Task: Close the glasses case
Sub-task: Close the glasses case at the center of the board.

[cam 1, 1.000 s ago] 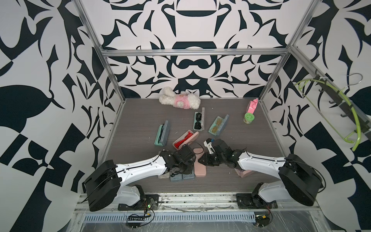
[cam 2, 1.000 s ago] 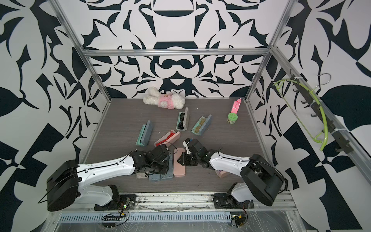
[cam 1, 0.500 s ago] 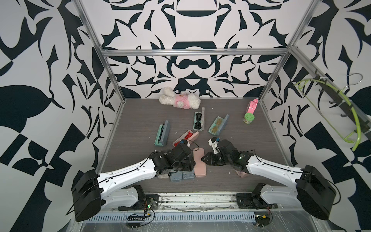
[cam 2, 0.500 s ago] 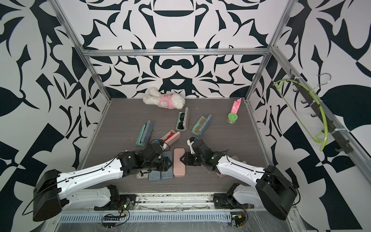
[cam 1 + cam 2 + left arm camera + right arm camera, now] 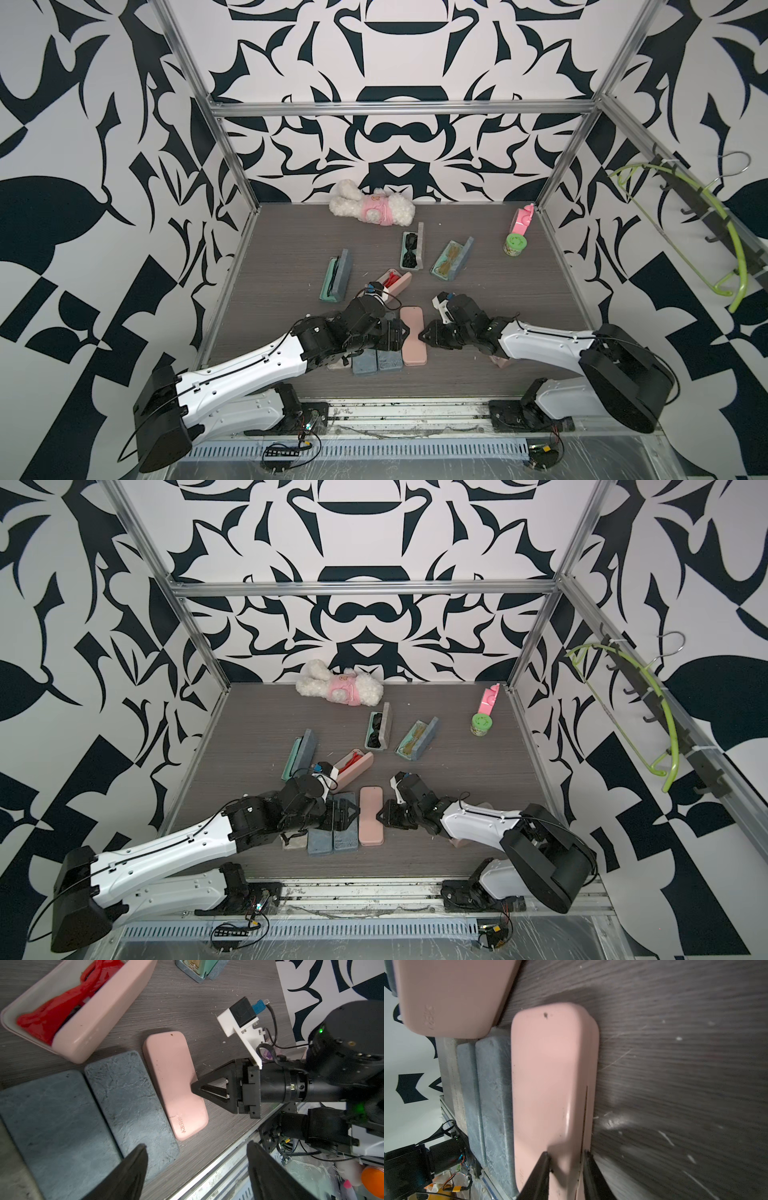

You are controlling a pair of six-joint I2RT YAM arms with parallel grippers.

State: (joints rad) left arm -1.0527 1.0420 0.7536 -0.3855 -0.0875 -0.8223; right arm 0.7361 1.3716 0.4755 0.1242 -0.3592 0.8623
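**Left tool let go; pink case lay shut**

Within the last second the left tool (image 5: 196, 1145) had spread from shut to wide and hung empty above the grey cases (image 5: 133, 1101). The right tool (image 5: 566, 1153) stood narrow, resting against the long edge of the closed pink case (image 5: 412, 341) on the table (image 5: 291, 257), so the closing looked done. Behind, an open pink case (image 5: 401, 286) held red glasses (image 5: 390, 279); another open case (image 5: 420, 245) held dark sunglasses (image 5: 409, 251).
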